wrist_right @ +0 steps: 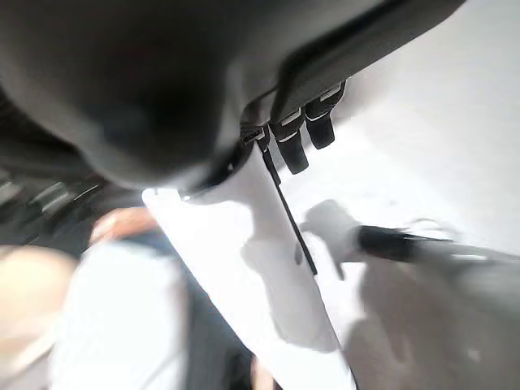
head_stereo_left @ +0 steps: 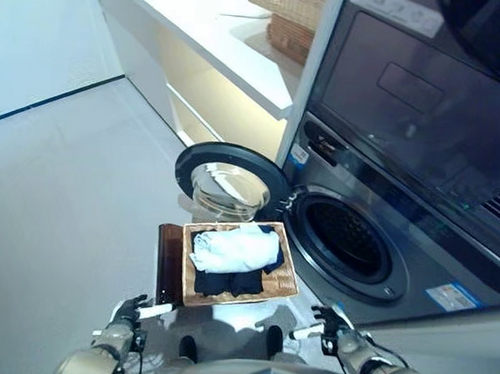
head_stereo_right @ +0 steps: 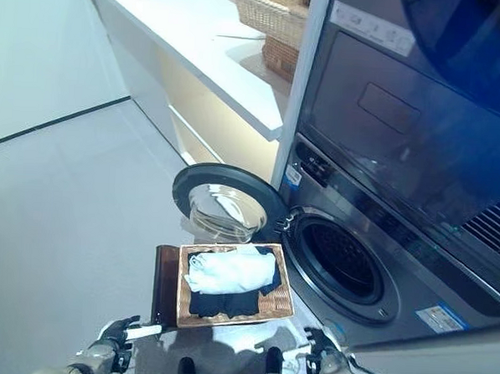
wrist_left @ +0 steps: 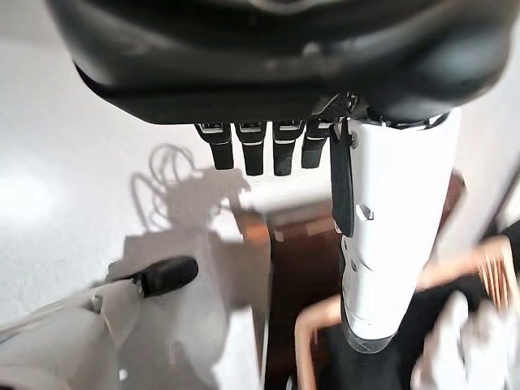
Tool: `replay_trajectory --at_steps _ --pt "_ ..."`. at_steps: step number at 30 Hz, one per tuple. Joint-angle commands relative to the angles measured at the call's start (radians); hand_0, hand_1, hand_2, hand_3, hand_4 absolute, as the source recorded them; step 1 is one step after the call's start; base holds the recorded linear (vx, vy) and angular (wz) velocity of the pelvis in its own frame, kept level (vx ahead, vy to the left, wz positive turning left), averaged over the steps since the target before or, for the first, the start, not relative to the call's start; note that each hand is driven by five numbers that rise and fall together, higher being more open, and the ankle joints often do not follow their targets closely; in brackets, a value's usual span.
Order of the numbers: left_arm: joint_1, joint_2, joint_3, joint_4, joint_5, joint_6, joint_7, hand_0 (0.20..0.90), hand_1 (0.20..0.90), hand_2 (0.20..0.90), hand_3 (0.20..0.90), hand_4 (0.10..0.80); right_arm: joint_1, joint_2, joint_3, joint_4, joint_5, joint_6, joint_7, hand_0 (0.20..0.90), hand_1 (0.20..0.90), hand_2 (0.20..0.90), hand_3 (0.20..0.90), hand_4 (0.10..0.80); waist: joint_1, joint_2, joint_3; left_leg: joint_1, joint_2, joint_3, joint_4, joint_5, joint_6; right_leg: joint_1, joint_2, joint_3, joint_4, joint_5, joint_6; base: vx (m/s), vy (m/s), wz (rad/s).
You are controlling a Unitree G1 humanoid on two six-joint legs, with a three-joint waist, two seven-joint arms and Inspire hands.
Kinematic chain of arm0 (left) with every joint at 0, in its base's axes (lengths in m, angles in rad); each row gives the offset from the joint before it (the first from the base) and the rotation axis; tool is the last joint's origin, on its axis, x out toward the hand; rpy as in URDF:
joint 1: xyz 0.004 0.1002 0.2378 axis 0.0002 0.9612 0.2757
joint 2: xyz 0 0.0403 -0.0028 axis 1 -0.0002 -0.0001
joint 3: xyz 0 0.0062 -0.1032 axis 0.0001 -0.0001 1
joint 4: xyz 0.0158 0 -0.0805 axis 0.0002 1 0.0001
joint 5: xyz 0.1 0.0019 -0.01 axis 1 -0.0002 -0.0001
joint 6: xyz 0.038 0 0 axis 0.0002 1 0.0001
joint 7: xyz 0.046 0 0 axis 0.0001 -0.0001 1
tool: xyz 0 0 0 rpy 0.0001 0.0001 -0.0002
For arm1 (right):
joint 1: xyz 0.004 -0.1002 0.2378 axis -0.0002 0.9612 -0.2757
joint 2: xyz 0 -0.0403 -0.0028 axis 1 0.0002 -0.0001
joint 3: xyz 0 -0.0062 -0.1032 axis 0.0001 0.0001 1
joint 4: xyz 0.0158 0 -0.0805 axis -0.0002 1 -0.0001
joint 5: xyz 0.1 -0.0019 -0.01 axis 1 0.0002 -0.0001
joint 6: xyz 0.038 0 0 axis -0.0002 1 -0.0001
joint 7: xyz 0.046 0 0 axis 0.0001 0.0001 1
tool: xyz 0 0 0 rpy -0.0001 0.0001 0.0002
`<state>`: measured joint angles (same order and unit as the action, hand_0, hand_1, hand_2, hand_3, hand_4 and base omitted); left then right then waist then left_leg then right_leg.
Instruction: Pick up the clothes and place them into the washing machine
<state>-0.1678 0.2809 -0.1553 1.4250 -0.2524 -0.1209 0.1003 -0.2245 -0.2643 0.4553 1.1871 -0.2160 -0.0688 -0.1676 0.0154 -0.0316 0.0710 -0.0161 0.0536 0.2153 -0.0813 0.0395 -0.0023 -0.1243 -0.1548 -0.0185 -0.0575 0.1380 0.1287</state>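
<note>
A shallow wicker basket (head_stereo_left: 288, 283) rests on a low dark brown box (head_stereo_left: 169, 265) in front of the washing machine (head_stereo_left: 413, 271). In it a white cloth (head_stereo_left: 234, 248) lies on top of dark clothes (head_stereo_left: 226, 283). The machine's round door (head_stereo_left: 230, 183) stands open to the left, and the dark drum opening (head_stereo_left: 344, 239) is just right of the basket. My left hand (head_stereo_left: 129, 315) is low, near the box's near left corner, open and empty. My right hand (head_stereo_left: 332, 322) is low, to the right of the basket, open and empty. Both are apart from the basket.
A white counter (head_stereo_left: 232, 48) runs along the far left of the machine, with wicker baskets (head_stereo_left: 289, 13) on it. A second dark appliance (head_stereo_left: 422, 95) sits above the washing machine. Grey floor (head_stereo_left: 65, 194) spreads to the left.
</note>
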Motion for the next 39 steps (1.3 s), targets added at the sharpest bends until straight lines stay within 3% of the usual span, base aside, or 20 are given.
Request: replay_trajectory --at_steps 1,11,16,26,39 --pt "-0.054 -0.005 0.003 0.005 -0.024 -0.042 0.025 0.9 0.9 0.9 0.9 0.8 -0.163 -0.058 0.014 -0.05 -0.106 -0.019 -0.091 0.9 0.9 0.9 0.9 0.8 0.017 -0.003 0.041 0.029 0.03 -0.012 -0.006 -0.032 -0.048 0.047 -0.006 0.048 0.093 -0.11 0.015 -0.003 0.012 0.04" --pt "-0.083 -0.039 -0.027 -0.023 -0.052 -0.049 0.068 0.9 0.9 0.9 0.9 0.8 -0.404 -0.046 0.215 -0.074 -0.487 0.065 -0.202 0.9 0.9 0.9 0.9 0.8 0.059 -0.025 0.08 0.016 0.052 -0.034 -0.006 -0.022 -0.057 0.046 0.004 0.016 0.104 -0.119 0.017 -0.001 -0.012 0.07" --pt "-0.103 -0.046 -0.042 -0.022 -0.062 -0.05 0.079 0.9 0.9 0.9 0.9 0.8 -0.463 -0.014 0.268 -0.028 -0.55 0.092 -0.225 0.9 0.9 0.9 0.9 0.8 0.071 -0.027 0.095 -0.003 0.054 -0.047 -0.006 -0.015 -0.055 0.026 0.007 0.01 0.126 -0.124 0.017 -0.021 0.002 0.13" --pt "-0.155 -0.047 -0.076 -0.048 -0.12 -0.069 0.102 0.9 0.9 0.9 0.9 0.8 -0.561 0.02 0.328 -0.013 -0.544 0.105 -0.228 0.9 0.9 0.9 0.9 0.8 0.095 -0.026 0.172 -0.089 0.05 -0.091 -0.006 0.02 -0.05 -0.053 0.004 -0.013 0.165 -0.121 0.016 -0.07 0.012 0.15" --pt "-0.15 -0.03 -0.072 -0.058 -0.176 -0.092 0.125 0.9 0.9 0.9 0.9 0.8 -0.666 -0.005 0.289 0.028 -0.416 0.103 -0.268 0.9 0.9 0.9 0.9 0.8 0.13 -0.011 0.238 -0.161 0.032 -0.119 -0.002 0.041 -0.043 -0.098 -0.015 -0.032 0.157 -0.093 0.016 -0.033 0.028 0.1"
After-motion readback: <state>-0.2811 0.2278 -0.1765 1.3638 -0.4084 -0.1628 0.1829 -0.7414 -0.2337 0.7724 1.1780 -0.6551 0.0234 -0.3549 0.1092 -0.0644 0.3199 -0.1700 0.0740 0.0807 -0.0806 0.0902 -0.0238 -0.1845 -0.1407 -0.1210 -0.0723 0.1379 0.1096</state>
